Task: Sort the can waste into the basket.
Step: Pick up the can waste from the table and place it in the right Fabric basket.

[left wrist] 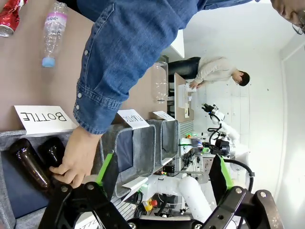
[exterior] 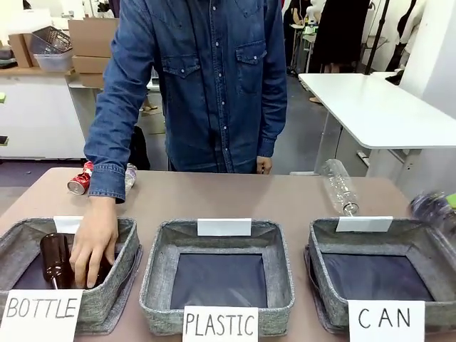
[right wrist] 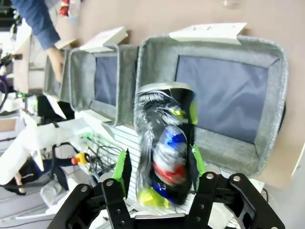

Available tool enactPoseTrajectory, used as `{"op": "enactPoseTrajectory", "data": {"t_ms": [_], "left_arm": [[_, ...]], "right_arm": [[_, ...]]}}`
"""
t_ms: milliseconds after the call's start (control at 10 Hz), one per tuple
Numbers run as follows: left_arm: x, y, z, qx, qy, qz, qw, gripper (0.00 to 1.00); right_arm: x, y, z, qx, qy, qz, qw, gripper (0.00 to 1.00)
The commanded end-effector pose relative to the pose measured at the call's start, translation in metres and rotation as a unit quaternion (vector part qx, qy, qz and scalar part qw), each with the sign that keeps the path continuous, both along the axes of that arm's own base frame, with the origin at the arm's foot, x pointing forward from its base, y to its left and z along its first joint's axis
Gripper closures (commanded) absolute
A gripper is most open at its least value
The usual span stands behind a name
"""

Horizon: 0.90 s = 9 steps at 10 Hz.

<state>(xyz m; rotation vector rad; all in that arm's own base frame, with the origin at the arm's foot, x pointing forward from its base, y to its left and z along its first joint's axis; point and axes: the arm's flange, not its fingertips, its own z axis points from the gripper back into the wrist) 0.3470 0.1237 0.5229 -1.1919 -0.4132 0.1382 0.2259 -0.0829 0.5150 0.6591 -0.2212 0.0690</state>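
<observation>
Blurred dark blue-black metal can (right wrist: pixel 164 143), silver-topped with colourful print, sits between the right gripper's (right wrist: pixel 158 164) jaws, both pads on it, near the grey fabric basket (right wrist: pixel 281 71). The left gripper (left wrist: pixel 163 166) gapes wide and empty.

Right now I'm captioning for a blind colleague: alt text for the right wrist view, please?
A motion-blurred dark can with colourful print sits between the right gripper's green pads, before the nearest grey basket; it is gripped. Farther off, a person's hand reaches into the farthest basket.
</observation>
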Motion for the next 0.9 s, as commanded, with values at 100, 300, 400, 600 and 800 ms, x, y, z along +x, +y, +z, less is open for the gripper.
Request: {"op": "enactPoseTrajectory", "data": {"t_ms": [100,300,400,600,800], "left_arm": [[0.0004,-0.0002,0.0016,-0.009,-0.014,-0.003,1.000,0.00],[0.0004,-0.0002,0.0016,-0.009,-0.014,-0.003,1.000,0.00],[0.0004,-0.0002,0.0016,-0.009,-0.014,-0.003,1.000,0.00],[0.0004,-0.0002,0.0016,-0.009,-0.014,-0.003,1.000,0.00],[0.0004,-0.0002,0.0016,-0.009,-0.014,-0.003,1.000,0.00]], "right_arm": [[-0.0234,0.0250,-0.0562,0.006,-0.012,0.010,1.000,0.00],[-0.0230,0.0247,-0.0564,0.011,-0.012,0.009,1.000,0.00],[-0.0229,0.0244,-0.0567,0.012,-0.011,0.009,1.000,0.00],[-0.0230,0.0238,-0.0583,0.021,-0.007,0.006,1.000,0.00],[-0.0207,0.0236,-0.0569,0.061,0.007,0.021,0.998,0.00]]}}
